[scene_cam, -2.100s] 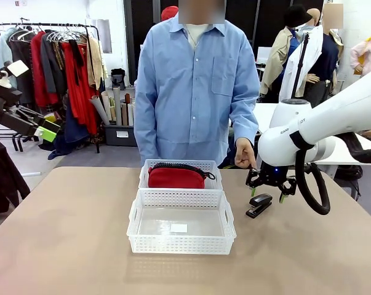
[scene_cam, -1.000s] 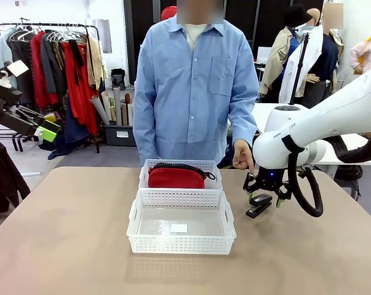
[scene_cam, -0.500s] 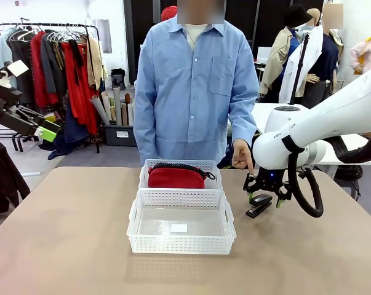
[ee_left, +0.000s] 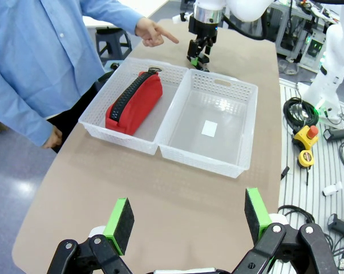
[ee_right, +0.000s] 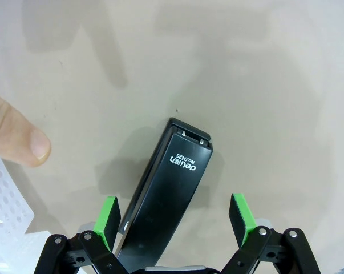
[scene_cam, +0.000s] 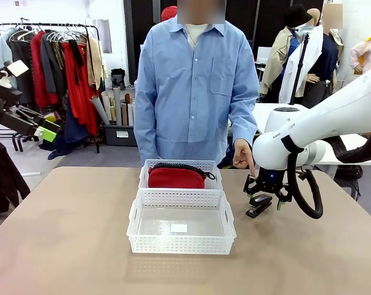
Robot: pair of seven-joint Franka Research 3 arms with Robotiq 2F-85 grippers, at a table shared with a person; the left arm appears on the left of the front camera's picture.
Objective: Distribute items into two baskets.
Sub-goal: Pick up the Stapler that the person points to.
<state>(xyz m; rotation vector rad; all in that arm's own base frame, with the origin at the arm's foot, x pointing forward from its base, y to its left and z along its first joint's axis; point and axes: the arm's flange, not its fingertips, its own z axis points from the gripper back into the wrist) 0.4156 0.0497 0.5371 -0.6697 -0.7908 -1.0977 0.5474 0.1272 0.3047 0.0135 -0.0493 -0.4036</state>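
The red pouch (scene_cam: pixel 176 177) lies in the far basket (scene_cam: pixel 149 167); the nearer, bigger basket (scene_cam: pixel 181 229) with a small white label holds nothing. The black stapler (scene_cam: pixel 258 205) rests on the table right of the baskets. My right gripper (scene_cam: pixel 263 200) hovers open just over it, green pads (ee_right: pixel 241 210) on either side of the stapler (ee_right: pixel 167 195). A person's fingertip (ee_right: pixel 15 137) points close by. My left gripper (ee_left: pixel 187 218) is open, high above the table's left end, looking across at both baskets (ee_left: pixel 209 123) and the pouch (ee_left: pixel 134 101).
A person in a blue shirt (scene_cam: pixel 194 86) stands at the far edge, one hand (scene_cam: pixel 242 153) pointing down beside the stapler. Bare tabletop (scene_cam: pixel 62 246) surrounds the baskets. Cables and tools (ee_left: pixel 308 134) lie off the table's edge.
My right gripper has come down until it straddles the stapler. The baskets, pouch and stapler have stayed put.
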